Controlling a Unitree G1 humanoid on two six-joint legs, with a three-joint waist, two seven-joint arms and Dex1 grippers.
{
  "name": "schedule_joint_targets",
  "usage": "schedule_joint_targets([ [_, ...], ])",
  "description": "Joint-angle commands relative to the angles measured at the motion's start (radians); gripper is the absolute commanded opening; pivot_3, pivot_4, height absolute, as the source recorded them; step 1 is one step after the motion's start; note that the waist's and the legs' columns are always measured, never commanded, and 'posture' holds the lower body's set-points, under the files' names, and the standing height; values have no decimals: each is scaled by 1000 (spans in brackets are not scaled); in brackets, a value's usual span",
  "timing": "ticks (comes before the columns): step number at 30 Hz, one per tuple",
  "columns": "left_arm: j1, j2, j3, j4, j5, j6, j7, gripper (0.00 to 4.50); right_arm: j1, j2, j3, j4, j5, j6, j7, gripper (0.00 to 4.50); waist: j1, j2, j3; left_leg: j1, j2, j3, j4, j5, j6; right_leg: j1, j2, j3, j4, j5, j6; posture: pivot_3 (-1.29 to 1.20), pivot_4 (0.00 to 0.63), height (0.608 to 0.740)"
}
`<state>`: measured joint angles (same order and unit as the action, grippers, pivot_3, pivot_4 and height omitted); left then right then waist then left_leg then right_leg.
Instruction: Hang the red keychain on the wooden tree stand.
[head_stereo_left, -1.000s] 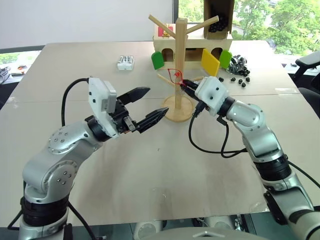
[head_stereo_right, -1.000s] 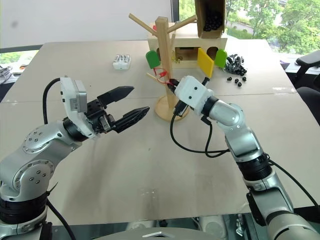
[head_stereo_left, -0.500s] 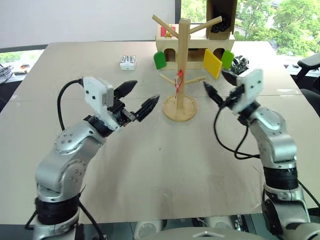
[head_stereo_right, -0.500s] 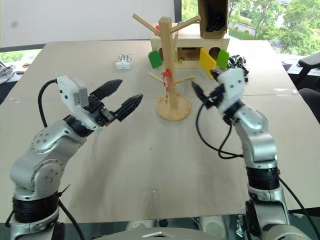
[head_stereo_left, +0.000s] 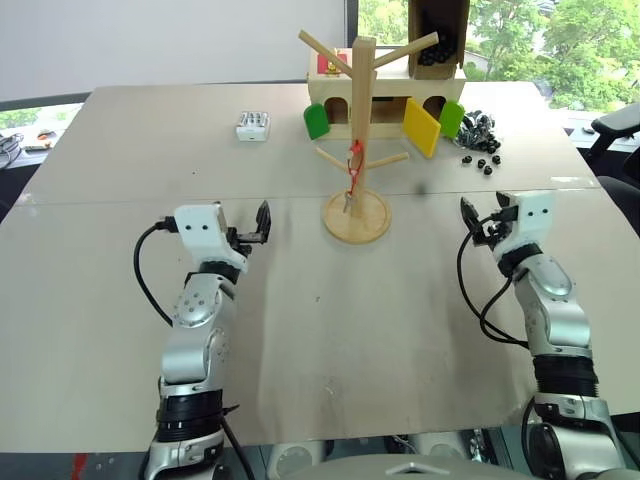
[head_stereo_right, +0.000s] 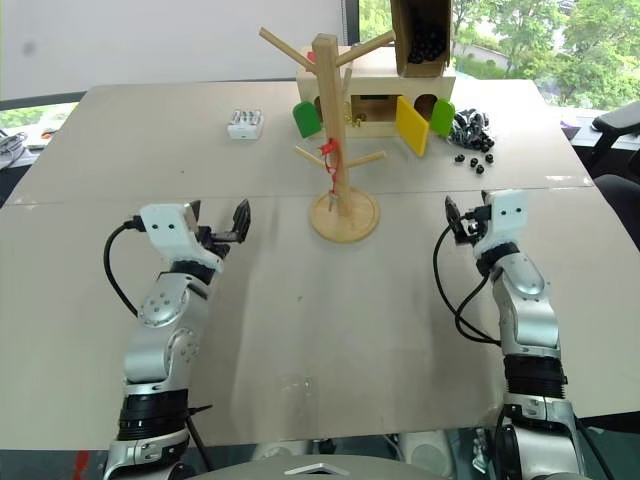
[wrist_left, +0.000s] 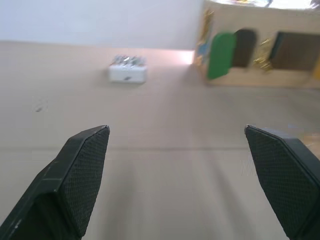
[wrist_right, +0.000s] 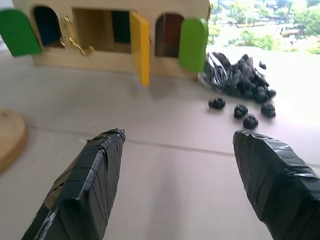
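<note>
The table (head_stereo_left: 100, 150) runs wide and pale, and far beyond both sets of jaws sits the wooden box house (head_stereo_left: 385, 95) with its green and yellow flaps swung open. Nearer, ahead of the jaws and between the two arms, stands the wooden tree stand (head_stereo_left: 360, 150) on its round base. The red keychain (head_stereo_left: 353, 165) dangles from a lower peg against the post, its small key hanging just above the base, so the hanging looks done. That would explain the arms' posture: the left gripper (head_stereo_left: 262, 222) and the right gripper (head_stereo_left: 468, 215) both sit low over the table, well apart from the stand, jaws spread wide and holding nothing. Ahead of the right jaws, off to the side, lies a heap of small black pieces (wrist_right: 240, 80) with a few strays. Far ahead of the left jaws rests a small white pack (wrist_left: 128, 72). Nothing lies between either gripper and the stand.
</note>
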<state>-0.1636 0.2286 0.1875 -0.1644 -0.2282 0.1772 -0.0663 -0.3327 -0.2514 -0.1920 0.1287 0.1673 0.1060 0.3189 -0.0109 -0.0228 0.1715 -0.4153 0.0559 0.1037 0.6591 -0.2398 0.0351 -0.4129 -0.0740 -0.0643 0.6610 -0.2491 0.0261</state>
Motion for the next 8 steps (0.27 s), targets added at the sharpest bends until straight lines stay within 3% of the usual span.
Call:
schedule_joint_targets([
  [1,16,-16,8,39,62,-95,32,4500,-18,6,-9,71,-8,-78,-24,3702,0,0,0,0,0,0,0,0,0,0,0,0,0,0,0,0,150,740],
  [8,38,-50,-12,134,125,-193,41,4500,-34,17,-18,157,10,-143,-36,3702,-1,0,0,0,1,0,0,0,0,0,0,0,0,0,0,0,150,740],
])
